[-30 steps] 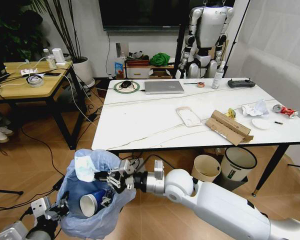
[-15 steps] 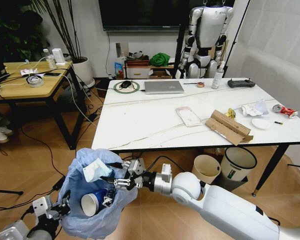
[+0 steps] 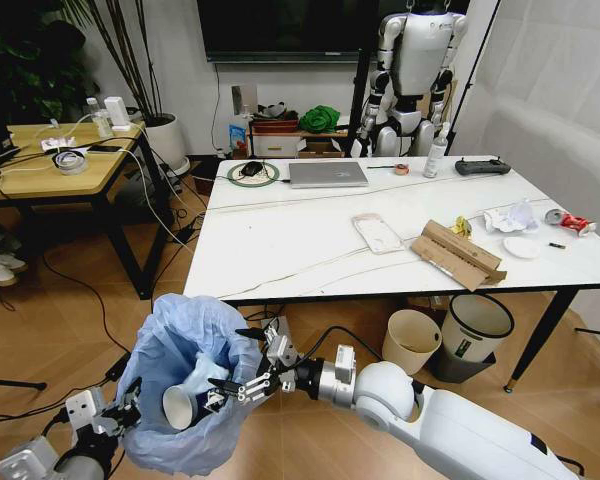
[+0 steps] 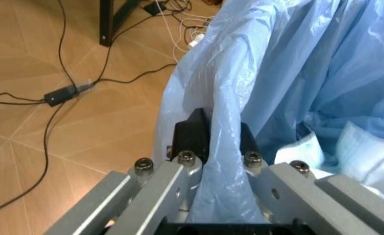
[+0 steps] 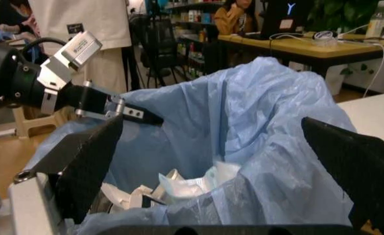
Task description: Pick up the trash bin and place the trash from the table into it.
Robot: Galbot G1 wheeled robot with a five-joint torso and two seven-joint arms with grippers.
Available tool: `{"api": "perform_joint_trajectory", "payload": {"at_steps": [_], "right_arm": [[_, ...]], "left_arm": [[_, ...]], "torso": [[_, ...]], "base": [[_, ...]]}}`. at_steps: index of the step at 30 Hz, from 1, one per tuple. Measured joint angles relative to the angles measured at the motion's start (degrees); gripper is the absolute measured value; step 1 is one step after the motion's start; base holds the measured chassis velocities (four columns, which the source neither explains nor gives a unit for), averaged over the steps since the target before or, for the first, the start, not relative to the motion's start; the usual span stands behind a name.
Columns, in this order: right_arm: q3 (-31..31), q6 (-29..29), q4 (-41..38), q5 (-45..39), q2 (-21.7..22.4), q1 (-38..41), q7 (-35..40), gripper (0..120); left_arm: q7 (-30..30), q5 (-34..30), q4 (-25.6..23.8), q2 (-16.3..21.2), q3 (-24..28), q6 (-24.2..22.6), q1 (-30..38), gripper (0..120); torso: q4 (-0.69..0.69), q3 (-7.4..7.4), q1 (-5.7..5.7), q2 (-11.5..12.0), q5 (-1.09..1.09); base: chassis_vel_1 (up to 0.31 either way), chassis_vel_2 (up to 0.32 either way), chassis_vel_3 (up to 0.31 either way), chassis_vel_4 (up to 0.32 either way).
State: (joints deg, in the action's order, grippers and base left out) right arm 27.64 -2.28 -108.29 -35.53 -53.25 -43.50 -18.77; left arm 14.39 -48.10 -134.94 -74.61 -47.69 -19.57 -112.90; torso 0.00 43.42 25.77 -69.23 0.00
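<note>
Table [image 3: 310,250], white marble-look top on black legs, fills the middle of the head view; trash on its right part: torn brown cardboard [image 3: 457,254], white tray-like piece [image 3: 378,233] just left of it, yellow wrapper [image 3: 462,227], crumpled white tissue [image 3: 509,216], white paper plate [image 3: 522,247], crushed red can [image 3: 570,221] near the right edge, and a small pen [image 3: 557,245] beside the plate. At the far side of the table lie a closed laptop [image 3: 327,173] and a black controller [image 3: 482,166]. Below the table's right half stand a cream round bin [image 3: 412,336] and a white bin with black rim [image 3: 474,331], touching or nearly so. Trash bin [image 3: 185,385], lined with a crinkled light-blue bag, is held off the floor in front of the table's near left corner. Left gripper [image 4: 211,147] is clamped on the bag's rim, plastic pinched between its fingers. Right gripper [image 3: 238,366] hangs at the bin's mouth, fingers spread wide, nothing between them. Inside the bin: blue-white paper cup [image 3: 185,402] on its side, and white tissues [image 5: 192,183] at the bottom in the right wrist view.
</note>
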Motion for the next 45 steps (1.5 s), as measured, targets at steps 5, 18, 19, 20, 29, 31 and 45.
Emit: {"api": "perform_joint_trajectory", "payload": {"at_steps": [5,18,19,20,29,31,45], "right_arm": [[-0.7,0.0,-0.4,-0.1,0.4,0.0,0.2,100],[-14.6,2.0,-0.2,-6.7,-0.6,-3.3,8.1,100],[-15.9,2.0,0.1,-7.2,-0.7,-3.9,8.8,100],[-18.0,2.3,0.6,-7.2,-0.7,-4.9,9.9,100],[-36.3,6.3,3.1,-3.4,-0.9,-13.0,15.7,100],[-41.4,4.0,2.8,-4.1,-0.6,-16.2,16.3,100],[-61.8,-4.4,1.7,-3.3,-0.9,-34.9,8.7,100]], "left_arm": [[0.0,0.2,0.0,-0.2,0.1,0.0,0.0,1],[-0.9,2.1,0.2,-0.2,1.5,0.1,-0.3,1],[-0.9,2.1,0.2,-0.1,1.5,0.1,-0.2,1],[-1.0,2.2,0.2,0.2,1.6,0.2,-0.1,1],[-1.9,3.6,0.3,1.3,3.0,0.4,1.1,1],[-2.0,3.6,0.2,2.0,3.2,0.5,1.6,1],[-2.2,3.2,0.9,3.7,4.1,0.5,3.2,1]], "torso": [[0.0,0.0,0.0,0.0,0.0],[0.01,0.0,0.0,0.0,0.0],[0.01,0.0,0.0,0.0,0.0],[0.01,0.0,0.0,0.0,0.0],[-0.01,0.0,0.0,0.0,0.01],[0.0,0.0,0.0,0.0,0.01],[-0.01,0.0,0.0,0.0,0.02]], "base": [[0.0,0.0,0.0,0.0],[0.0,0.0,0.0,0.0],[0.0,0.0,0.0,0.0],[0.0,0.0,0.0,0.0],[0.0,0.0,0.0,0.0],[0.0,0.0,0.0,0.0],[0.0,0.0,0.0,0.0]]}}
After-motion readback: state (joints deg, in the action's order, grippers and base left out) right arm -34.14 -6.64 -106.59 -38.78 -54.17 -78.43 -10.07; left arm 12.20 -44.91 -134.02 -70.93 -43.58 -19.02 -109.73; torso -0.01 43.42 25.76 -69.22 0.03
